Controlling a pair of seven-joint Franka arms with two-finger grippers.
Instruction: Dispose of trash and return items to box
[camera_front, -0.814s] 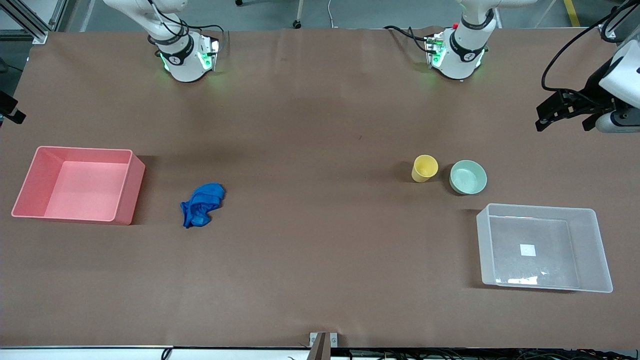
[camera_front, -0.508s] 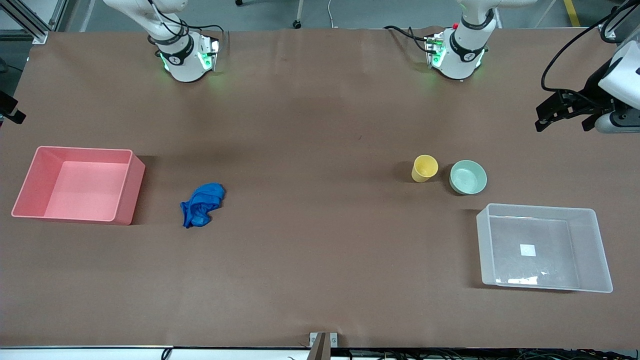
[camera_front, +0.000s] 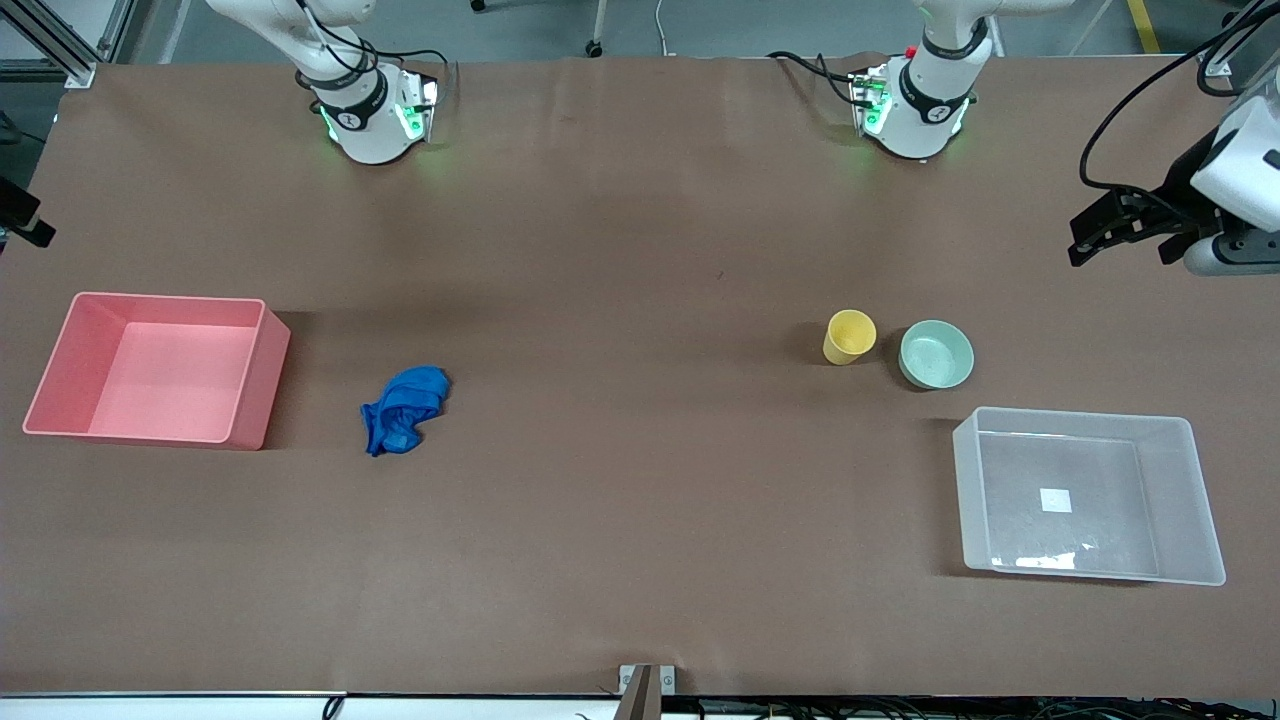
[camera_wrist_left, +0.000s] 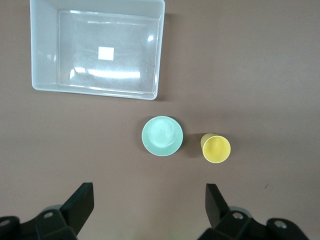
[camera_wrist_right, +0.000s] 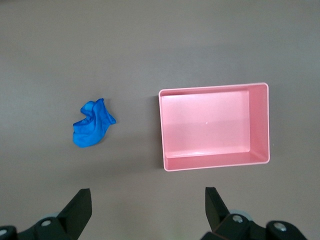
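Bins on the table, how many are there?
2. The pink bin sits at the right arm's end of the table, beside the blue cloth. The clear bin sits at the left arm's end, nearer the front camera than the green bowl. None looks hidden.

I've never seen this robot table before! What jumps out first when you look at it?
The colours do: a big pink bin sits at the right arm's end of the table, with a crumpled blue cloth beside it. Toward the left arm's end, a yellow cup and a mint-green bowl stand side by side, apart, with a clear box nearer the front camera, nothing in it.
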